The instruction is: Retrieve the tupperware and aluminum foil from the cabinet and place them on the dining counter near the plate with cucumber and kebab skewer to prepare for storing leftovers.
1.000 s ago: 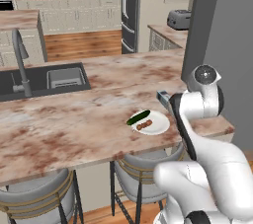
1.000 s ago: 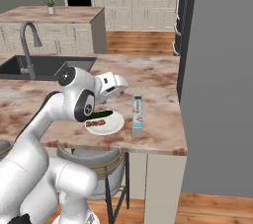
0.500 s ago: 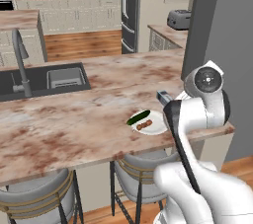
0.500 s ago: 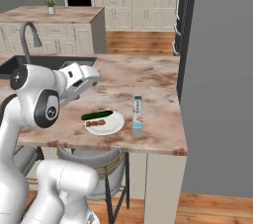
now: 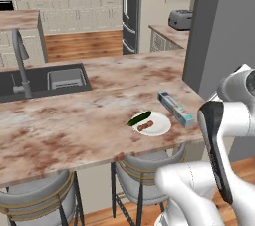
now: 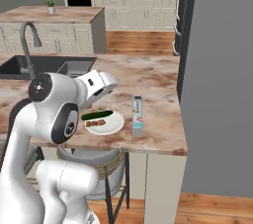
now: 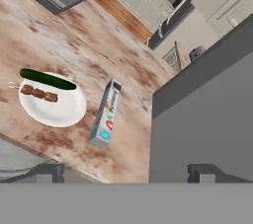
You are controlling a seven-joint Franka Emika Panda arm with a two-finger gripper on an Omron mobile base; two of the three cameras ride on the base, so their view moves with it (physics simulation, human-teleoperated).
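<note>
- On the dining counter, near its right end, the aluminum foil lies flat just beside the plate, which carries a cucumber and a kebab skewer
- From the hand camera the carton sits apart from the plate's rim, its long side running alongside it, nothing touching it
- The jaws are spread wide and empty; their dark tips show at the bottom of the hand view, well above the bench, pinching nothing
- By my reading the foil half of the job is done: it rests on the bench close to the plate, as asked
- No tupperware shows on the bench, so that item seems to be what is left to fetch
- The next move likely calls for pulling the arm clear of the bench and turning the base toward the cabinet, keeping the jaws spread for the container
- A risk I see: a low swing could brush the carton or the plate
</note>
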